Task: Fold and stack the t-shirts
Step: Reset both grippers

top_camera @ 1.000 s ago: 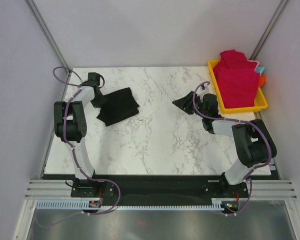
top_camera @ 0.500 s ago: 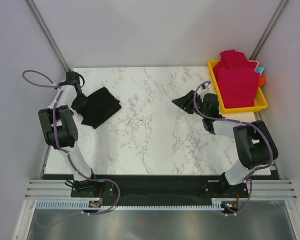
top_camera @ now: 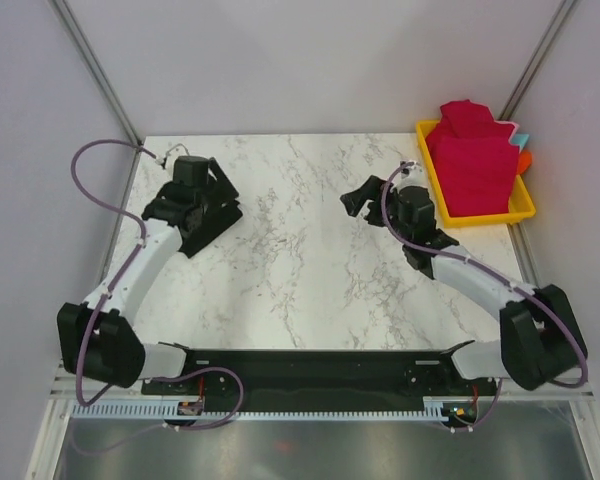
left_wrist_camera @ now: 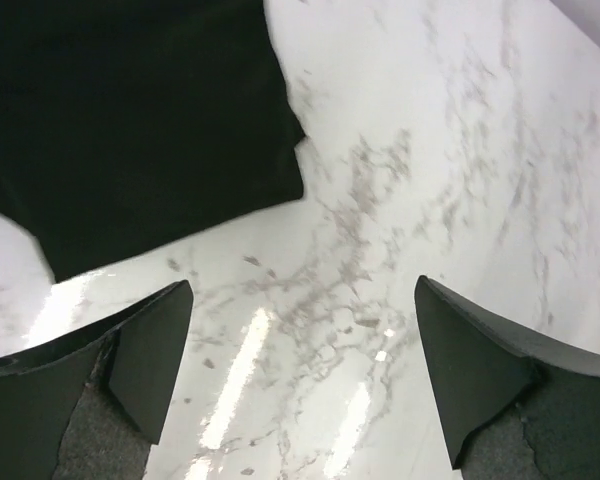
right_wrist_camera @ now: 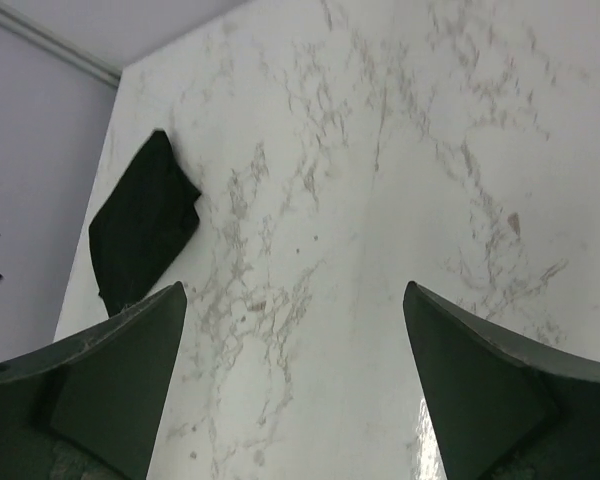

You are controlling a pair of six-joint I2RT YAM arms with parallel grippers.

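The left gripper (left_wrist_camera: 302, 290) hovers over the white marble table (top_camera: 300, 270) at its far-left corner, its fingers (left_wrist_camera: 145, 360) spread wide and holding nothing. In the left wrist view bare marble fills the gap between them. The black shirt (left_wrist_camera: 130, 120) lies flat on the table just beyond the fingertips, up and to the left in that view, apart from both fingers. It forms a compact patch with straight edges and a small notch at one corner. From above, the left arm reaches in over the shirt and hides part of it, so only its near and right edges show clearly.

Across the table, the right gripper (top_camera: 363, 203) hangs over open marble right of centre and points left, its fingers (right_wrist_camera: 130, 380) also wide apart and empty. In the right wrist view the black shirt is a small dark shape far off by the left wall.

The red shirts (top_camera: 470, 160) sit piled in a yellow tray (top_camera: 490, 217) at the table's far-right corner. The pile rises well above the tray's rim, with the top shirt set further back than those under it. The right gripper is near the tray's left side but touches neither tray nor pile. The black shirt is well apart from the red ones, the table's width between them.
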